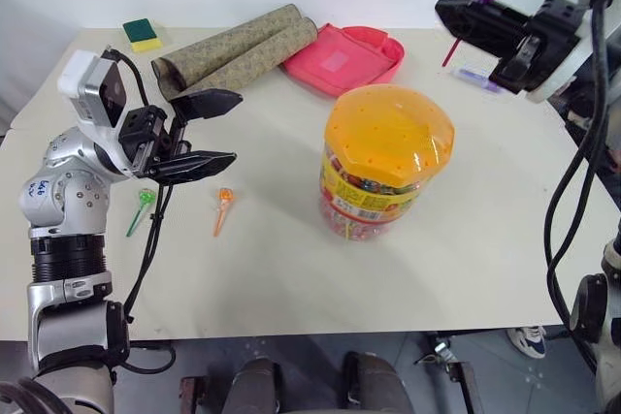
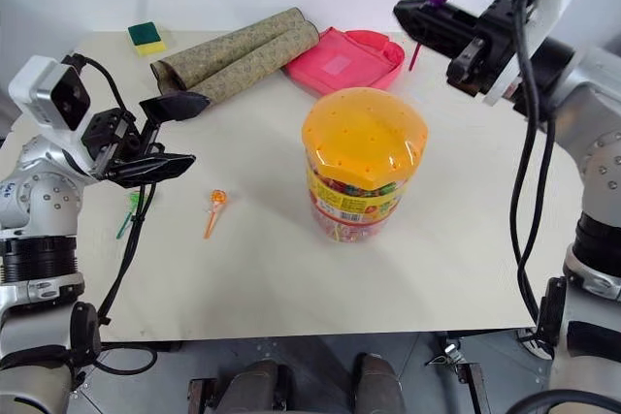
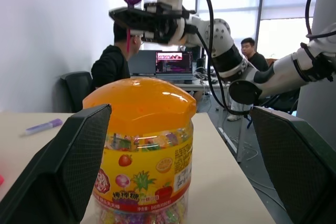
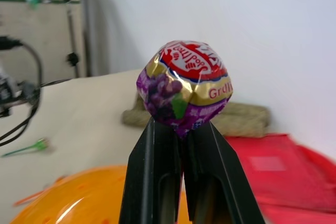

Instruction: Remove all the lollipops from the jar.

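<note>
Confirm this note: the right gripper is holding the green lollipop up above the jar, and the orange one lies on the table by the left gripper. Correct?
Not quite. The lollipop pinched in the right gripper is the purple lollipop, as the right wrist view shows. The green lollipop lies on the table beside the orange one. The rest stands.

The left arm [image 1: 68,230] was built of rounded silver-grey metal segments joined by a black ribbed collar, with small blue handwriting on the casing at about 9 o'clock in the left eye view. A white box-shaped camera module [image 1: 92,84] with a dark face sat on its wrist, and a thin black cable looped down from it. The left claw [image 1: 218,131] had two flat, tapering black fingers. The right arm [image 2: 572,94] was silver and white, with thick black cables draped along it, ending in the black right claw [image 2: 423,13].
</note>
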`<action>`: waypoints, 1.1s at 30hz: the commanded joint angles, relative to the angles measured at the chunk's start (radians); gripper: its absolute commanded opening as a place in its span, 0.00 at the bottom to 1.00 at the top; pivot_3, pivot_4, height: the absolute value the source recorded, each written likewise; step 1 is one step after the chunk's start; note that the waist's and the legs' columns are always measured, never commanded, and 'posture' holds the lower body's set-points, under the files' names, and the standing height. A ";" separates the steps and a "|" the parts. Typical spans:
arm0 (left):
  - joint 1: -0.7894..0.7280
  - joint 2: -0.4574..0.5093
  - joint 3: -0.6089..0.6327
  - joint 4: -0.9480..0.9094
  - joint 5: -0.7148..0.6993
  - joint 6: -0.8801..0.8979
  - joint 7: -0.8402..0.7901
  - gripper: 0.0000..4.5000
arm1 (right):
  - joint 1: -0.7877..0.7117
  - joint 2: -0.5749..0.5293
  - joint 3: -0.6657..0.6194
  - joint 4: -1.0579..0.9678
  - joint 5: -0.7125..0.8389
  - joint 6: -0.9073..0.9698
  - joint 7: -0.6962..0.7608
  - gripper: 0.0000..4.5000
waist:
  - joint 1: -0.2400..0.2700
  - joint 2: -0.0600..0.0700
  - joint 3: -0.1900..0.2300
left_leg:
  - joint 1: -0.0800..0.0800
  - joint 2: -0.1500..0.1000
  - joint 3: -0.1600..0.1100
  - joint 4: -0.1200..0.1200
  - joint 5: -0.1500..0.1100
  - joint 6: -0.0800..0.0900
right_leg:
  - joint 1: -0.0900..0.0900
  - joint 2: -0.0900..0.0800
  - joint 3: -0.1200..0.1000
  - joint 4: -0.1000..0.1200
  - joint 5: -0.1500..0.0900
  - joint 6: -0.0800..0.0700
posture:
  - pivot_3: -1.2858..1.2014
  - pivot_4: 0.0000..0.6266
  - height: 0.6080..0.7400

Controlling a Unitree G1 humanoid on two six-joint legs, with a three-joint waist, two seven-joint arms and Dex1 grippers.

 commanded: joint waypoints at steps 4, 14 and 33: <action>-0.014 0.081 0.007 0.028 0.019 0.005 -0.033 1.00 | 0.049 -0.115 -0.146 -0.080 -0.009 0.109 -0.126 0.01 | 0.000 0.000 0.000 | -0.002 0.000 0.000 0.000 0.000 0.000 | -0.003 0.000 0.000 0.000 0.000 0.000 | 0.52 0.24 1.00; 0.014 0.137 -0.012 0.073 0.064 -0.015 -0.075 1.00 | 0.519 -0.160 -0.325 -0.137 -0.055 0.239 -0.156 0.01 | 0.004 0.001 0.000 | -0.011 0.000 0.002 0.001 0.000 0.000 | -0.012 0.000 0.000 0.002 0.000 0.000 | 0.52 0.24 1.00; 0.056 0.160 -0.016 0.042 0.075 -0.015 -0.078 1.00 | 0.550 -0.049 -0.083 0.189 -0.335 0.144 -0.175 0.01 | -0.014 0.001 0.001 | -0.010 0.000 0.001 0.001 0.000 0.000 | -0.012 0.000 0.000 0.002 0.000 0.000 | 0.52 0.24 1.00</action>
